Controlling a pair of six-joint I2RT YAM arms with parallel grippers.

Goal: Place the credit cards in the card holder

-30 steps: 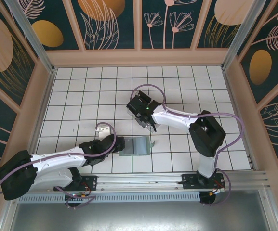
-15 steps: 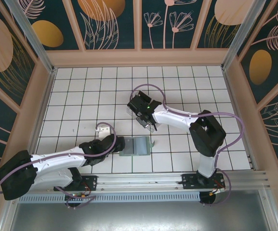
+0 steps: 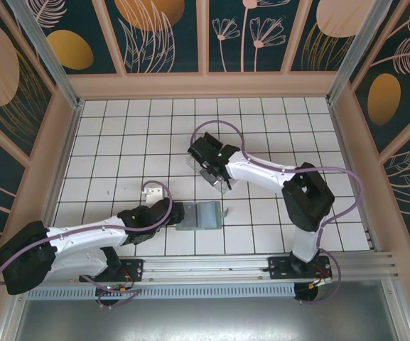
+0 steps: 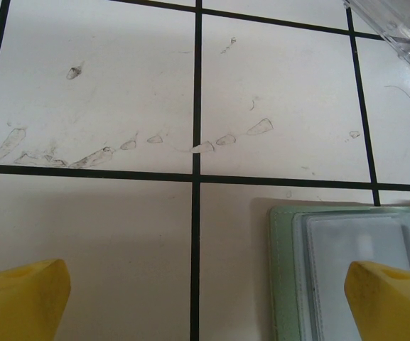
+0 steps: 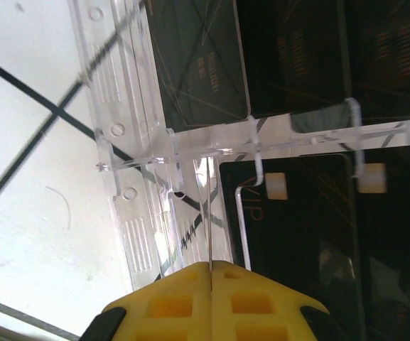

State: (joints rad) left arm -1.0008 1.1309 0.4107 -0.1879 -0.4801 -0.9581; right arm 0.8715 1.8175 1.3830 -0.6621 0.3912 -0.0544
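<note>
Card holder [image 3: 199, 215], sage-green and flat with a clear window pocket, is laid on the white tiled table [image 3: 119, 135], near centre, with bare tiles on its near and far sides. Its left edge is straddled by the left gripper [image 4: 205, 305], fingers spread wide. Farther off, thin black credit cards [image 5: 297, 234] are seated in a clear ribbed rack [image 5: 133, 156]. The right gripper [image 5: 210, 273] is pressed closed at the rack. A pale sliver is seen in its seam from the wrist; what it is cannot be told.

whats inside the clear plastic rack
Black cards lie in the slots of the clear rack; at least two can be made out. They overlap and run off the picture's edge, so the full count cannot be told.
</note>
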